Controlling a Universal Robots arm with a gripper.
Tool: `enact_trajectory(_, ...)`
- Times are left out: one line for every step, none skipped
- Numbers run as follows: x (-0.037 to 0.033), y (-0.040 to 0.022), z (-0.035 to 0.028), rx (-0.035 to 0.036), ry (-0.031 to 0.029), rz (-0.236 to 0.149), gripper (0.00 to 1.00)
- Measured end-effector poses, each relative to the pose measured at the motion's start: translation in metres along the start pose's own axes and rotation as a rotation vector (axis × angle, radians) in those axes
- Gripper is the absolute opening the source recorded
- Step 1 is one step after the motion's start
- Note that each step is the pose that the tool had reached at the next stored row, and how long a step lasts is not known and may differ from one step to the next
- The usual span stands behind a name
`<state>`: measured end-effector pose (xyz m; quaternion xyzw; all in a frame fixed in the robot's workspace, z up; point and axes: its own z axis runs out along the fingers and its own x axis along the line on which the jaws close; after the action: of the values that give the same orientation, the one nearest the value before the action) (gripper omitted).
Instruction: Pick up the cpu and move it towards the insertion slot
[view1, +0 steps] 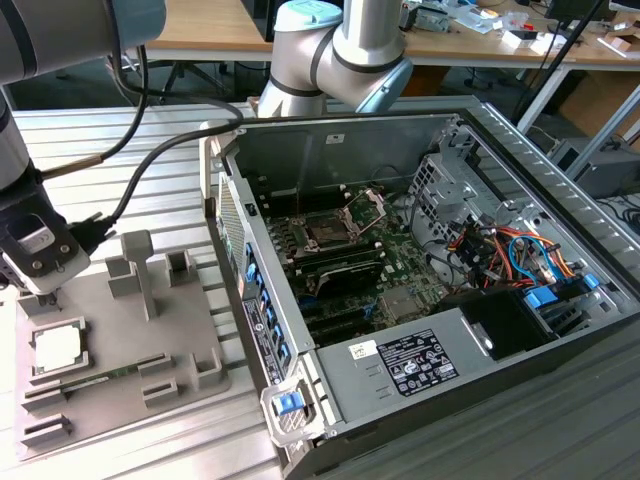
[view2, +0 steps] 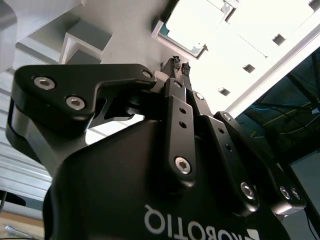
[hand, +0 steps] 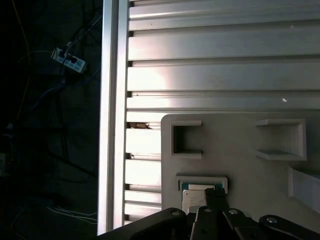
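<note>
One black linkage gripper (view1: 47, 288) at the end of a silver-and-blue arm (view1: 345, 50), low over a flat grey plastic tray of square-walled pockets (view1: 190, 335), close to the edge of the ribbed aluminium table (view1: 180, 170) at the exterior view's left. Jaws together or very nearly so in the second wrist view, the two ridged fingertips (view2: 175, 63) side by side with nothing between them. Holding nothing. Poised just beside the small flat square cpu with the silvery-white metal top (view1: 57, 345), lying flat in its tray pocket; tips above the chip, not touching it.

From the exterior view: an open grey metal computer case (view1: 330, 150) on its side at the middle of the table, and inside it, on the green board, the square dark insertion slot with silver metal frame (view1: 328, 232), bracket swung up, well apart from tray and gripper.

From the first wrist view: the cpu (hand: 192, 200) partly covered by a dark finger, the table's long edge rail (hand: 112, 125), and beyond it dim floor with loose cables and a pale power strip (hand: 65, 59).

From the second wrist view: the cpu (view2: 192, 22) bright within its pocket, one pocket corner nearest the tips.
</note>
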<state>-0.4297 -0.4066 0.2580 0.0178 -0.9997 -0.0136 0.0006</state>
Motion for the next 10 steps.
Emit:
enact_trajectory(0.0,0.0,0.0002,0.0,0.0001,0.0,0.11)
enact_trajectory(0.0,0.0,0.0004,0.0,0.0,0.0,0.11)
enact_trajectory(0.0,-0.0001,0.0006,0.0,0.0,0.0,0.11)
enact_trajectory(0.0,-0.0001,0.0007,0.0,0.0001,0.0,0.11)
enact_trajectory(0.0,-0.0001,0.0009,0.0,0.0,0.0,0.11)
enact_trajectory(0.0,-0.0002,0.0011,0.0,0.0,0.0,0.11)
enact_trajectory(0.0,-0.0002,0.0013,0.0,0.0,0.0,0.11)
enact_trajectory(0.0,-0.0003,0.0016,0.0,0.0001,0.0,0.11)
enact_trajectory(0.0,-0.0003,0.0019,0.0,0.0,0.0,0.11)
enact_trajectory(0.0,-0.0003,0.0021,0.0,0.0,0.0,0.11)
